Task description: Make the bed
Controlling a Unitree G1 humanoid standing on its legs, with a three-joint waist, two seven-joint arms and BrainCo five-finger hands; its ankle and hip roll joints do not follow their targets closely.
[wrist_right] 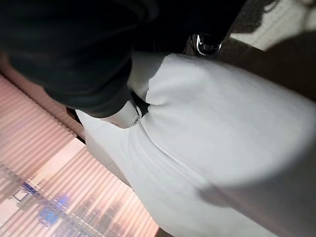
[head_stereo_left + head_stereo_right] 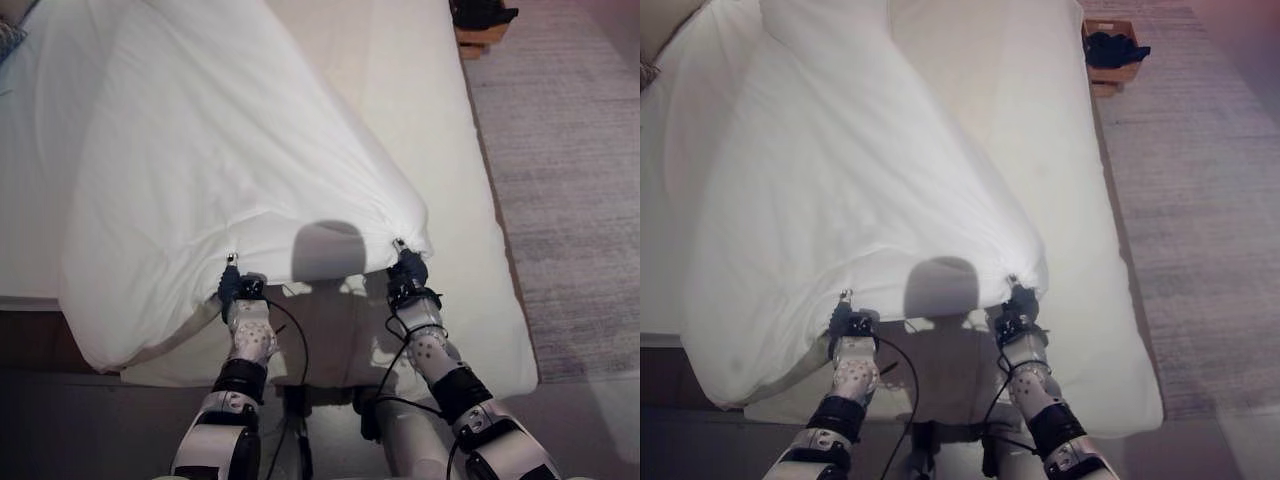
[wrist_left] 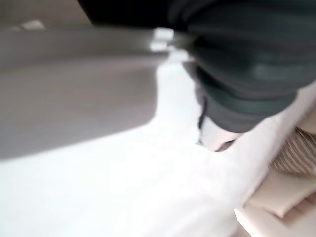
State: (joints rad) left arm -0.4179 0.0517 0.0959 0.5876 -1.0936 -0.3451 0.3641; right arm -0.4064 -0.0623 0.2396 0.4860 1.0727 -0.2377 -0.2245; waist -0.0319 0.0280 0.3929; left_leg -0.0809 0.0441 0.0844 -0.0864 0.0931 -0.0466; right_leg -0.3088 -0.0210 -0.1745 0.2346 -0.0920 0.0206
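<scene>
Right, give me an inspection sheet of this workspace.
Surface: mattress, bare cream along the robot's right side and at the near edge.
Job's things: white duvet, pulled taut toward the near edge, part hanging over the near left corner.
Clutter: nothing seen on the bed.
Hands: left hand and right hand each pinch the duvet's near edge.
Cables: nothing to report.
Surroundings: grey carpet; wooden box with dark contents.

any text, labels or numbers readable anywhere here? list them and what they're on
None can be read.
The white duvet, held up at its near edge by the left hand and the right hand, is plain.
The mattress and the carpet are bare of print.
The wooden box shows no legible marking.
</scene>
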